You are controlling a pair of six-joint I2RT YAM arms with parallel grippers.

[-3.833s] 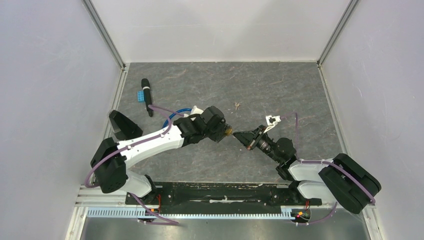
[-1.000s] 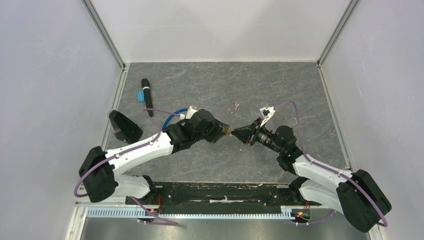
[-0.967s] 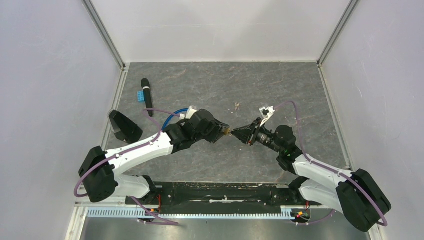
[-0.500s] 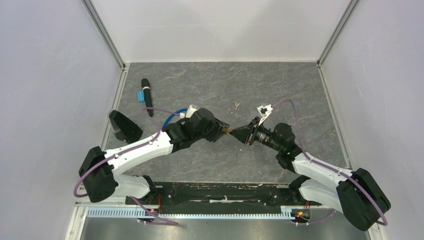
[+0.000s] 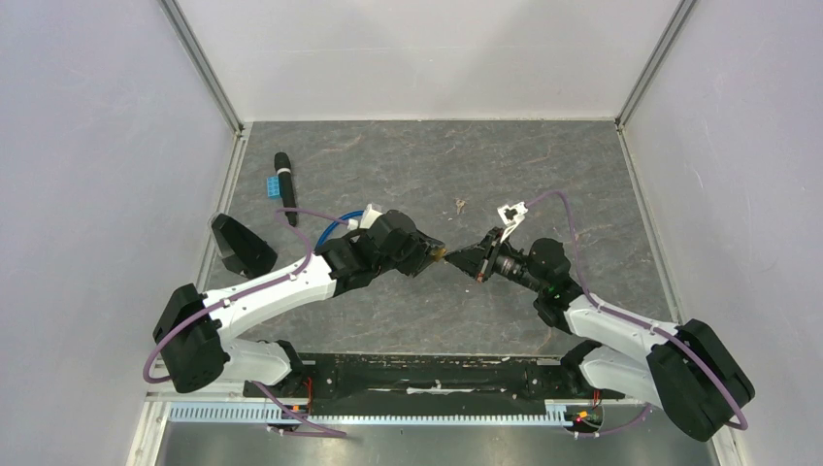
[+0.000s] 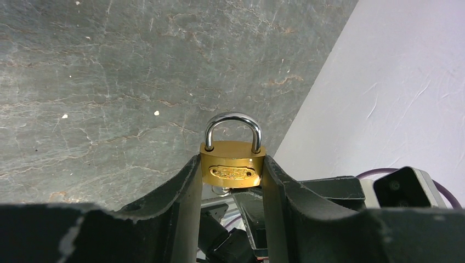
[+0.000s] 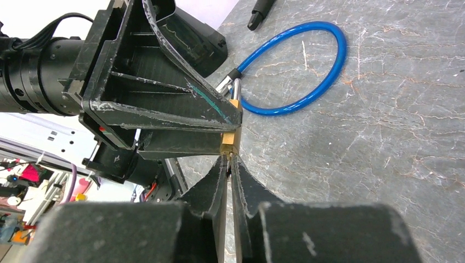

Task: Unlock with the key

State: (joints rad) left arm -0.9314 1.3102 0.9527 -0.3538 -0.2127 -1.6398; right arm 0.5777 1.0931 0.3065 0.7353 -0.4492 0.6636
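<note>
Grey bench [image 5: 543,165], the two arms tip to tip over its middle. Left arm [image 5: 281,282]: jaws part-open, clamped on the flanks of the brass padlock [image 6: 233,164], held clear of the bench, shackle pointing away from its wrist. Right arm [image 5: 602,320]: jaws pinched to a slit at the padlock's underside, on what we took for the key [image 6: 221,190]. We noted the shackle-to-keyhole axis ran in line with the right jaws, and judged that any turn must go about that axis.

grey marbled table [image 5: 543,165] with a black microphone [image 5: 286,189], blue block [image 5: 276,184] and blue cable loop [image 7: 344,49]
</note>
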